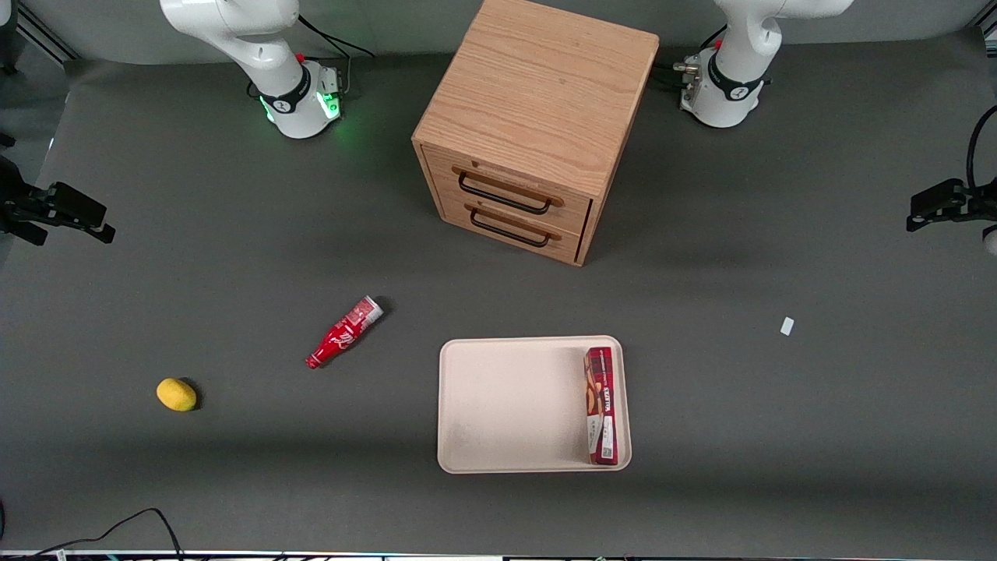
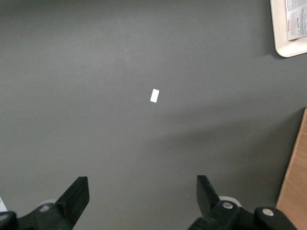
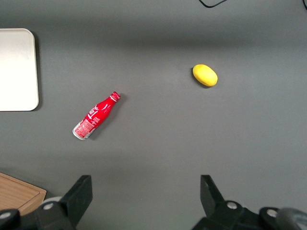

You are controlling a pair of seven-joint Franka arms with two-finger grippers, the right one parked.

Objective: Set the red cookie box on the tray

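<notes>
- The left arm's gripper (image 2: 143,199) is hanging above bare grey table (image 1: 779,436) toward the working arm's end, its black fingers (image 2: 76,194) spread wide apart with nothing between them
- Below the gripper, in the left wrist view, a small white tag (image 2: 154,95) is lying flat on the mat, apart from everything else
- Nearest the front camera, the tray (image 1: 498,405) is sitting flat on the table, and the red cookie box (image 1: 600,405) is lying in it along the edge toward the working arm's end, its length pointing from 12 to 6 o'clock in the front view
- A yellow lemon-like fruit (image 1: 176,394) is resting toward the parked arm's end, at about 9 o'clock from the tray
- A small red bottle (image 1: 343,333) is lying on its side between fruit and tray, at about 10 o'clock from the tray, well apart from it
- Farther from the front camera, at 12 o'clock from the tray, the wooden drawer cabinet (image 1: 537,117) is standing with both drawers shut, its handles facing the tray
</notes>
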